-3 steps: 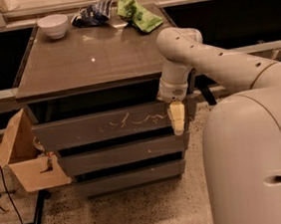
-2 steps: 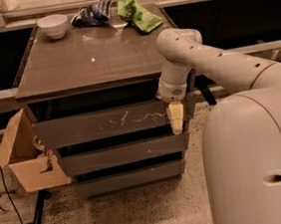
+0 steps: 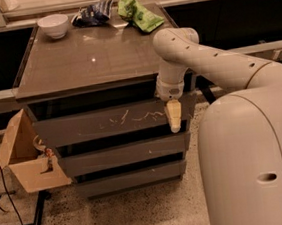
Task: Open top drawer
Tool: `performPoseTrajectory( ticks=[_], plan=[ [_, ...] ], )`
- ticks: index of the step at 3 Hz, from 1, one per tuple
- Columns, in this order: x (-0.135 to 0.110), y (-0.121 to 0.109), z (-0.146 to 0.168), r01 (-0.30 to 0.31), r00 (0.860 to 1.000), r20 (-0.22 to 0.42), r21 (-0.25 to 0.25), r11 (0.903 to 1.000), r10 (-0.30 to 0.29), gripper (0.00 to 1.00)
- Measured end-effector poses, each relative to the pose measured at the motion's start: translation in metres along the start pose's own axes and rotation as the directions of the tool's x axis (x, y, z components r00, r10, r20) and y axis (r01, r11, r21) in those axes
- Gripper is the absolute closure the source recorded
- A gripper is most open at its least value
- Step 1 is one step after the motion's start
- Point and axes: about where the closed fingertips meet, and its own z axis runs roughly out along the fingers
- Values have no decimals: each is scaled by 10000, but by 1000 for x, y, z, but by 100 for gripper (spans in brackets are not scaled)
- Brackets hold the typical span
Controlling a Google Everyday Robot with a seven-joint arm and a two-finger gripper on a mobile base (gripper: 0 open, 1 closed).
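1. At the right end of the top drawer (image 3: 97,125), the pincer (image 3: 174,123) points straight down. Its pale yellowish tip hangs over the panel's face near the lower edge. It is released, but I cannot tell whether it touches the panel.
2. The cabinet is dull grey-brown, with a smooth, glossy surface (image 3: 90,59) that throws back small points of light. Below it, 3 flat, handleless fronts are stacked with dark gaps between them.
3. The arm (image 3: 216,64) is rounded cream plastic dotted with small holes. It reaches in from the right, bends at a domed joint above the cabinet's right corner and drops vertically to the wrist.
4. The top drawer sits directly under the surface. It is wide and the tallest of the 3 fronts, with thin white scratches across its middle, just left of the pincer.
5. At the back of the surface lie a round white bowl (image 3: 54,25), a crumpled dark blue bag (image 3: 93,12) and a crumpled green bag (image 3: 140,15).
6. An open cardboard box (image 3: 28,164) stands beside the cabinet's left side.
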Motion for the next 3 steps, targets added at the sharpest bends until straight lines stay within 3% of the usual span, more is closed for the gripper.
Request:
performPoseTrajectory(
  ticks=[1, 3],
  plan=[
    [1, -2, -1, -31, 9999, -101, 147, 9999, 33, 0],
    [2, 1, -3, -15, 9998, 179, 1093, 9940, -5, 0]
  ],
)
